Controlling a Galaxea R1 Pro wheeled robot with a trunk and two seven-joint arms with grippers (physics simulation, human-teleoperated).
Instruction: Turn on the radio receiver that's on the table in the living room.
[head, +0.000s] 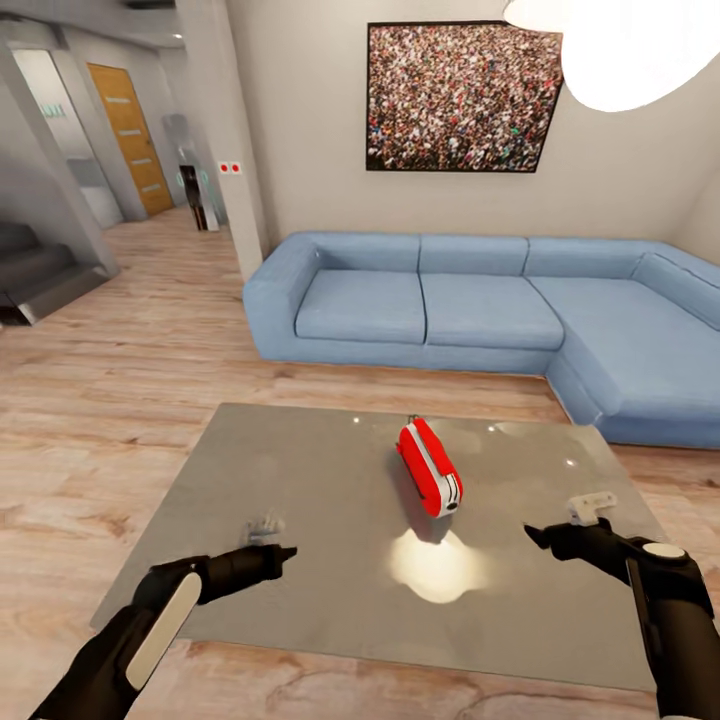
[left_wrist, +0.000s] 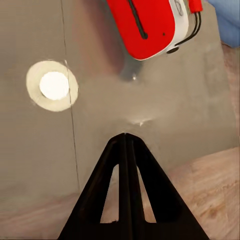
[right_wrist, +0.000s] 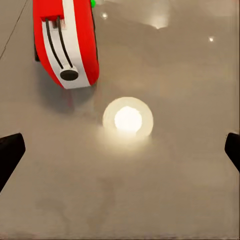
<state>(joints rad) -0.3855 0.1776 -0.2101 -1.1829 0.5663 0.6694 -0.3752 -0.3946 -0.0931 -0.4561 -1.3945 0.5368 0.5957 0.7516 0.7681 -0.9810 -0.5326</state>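
The red radio receiver (head: 430, 466) lies on the middle of the grey glossy table (head: 300, 470), with white-and-grey bands along it. My left gripper (head: 287, 553) hovers over the table's near left part, well short of the radio; in the left wrist view its fingers (left_wrist: 112, 165) are pressed together and the radio (left_wrist: 147, 27) lies ahead. My right gripper (head: 537, 535) hangs over the near right part, to the radio's right. In the right wrist view its fingertips (right_wrist: 10, 152) stand wide apart, with the radio (right_wrist: 65, 42) ahead and to one side, untouched.
A blue L-shaped sofa (head: 480, 300) stands behind the table and wraps round its far right. A bright lamp reflection (head: 435, 565) glares on the tabletop near the radio. Wood floor lies to the left, with stairs (head: 40, 270) and a corridor beyond.
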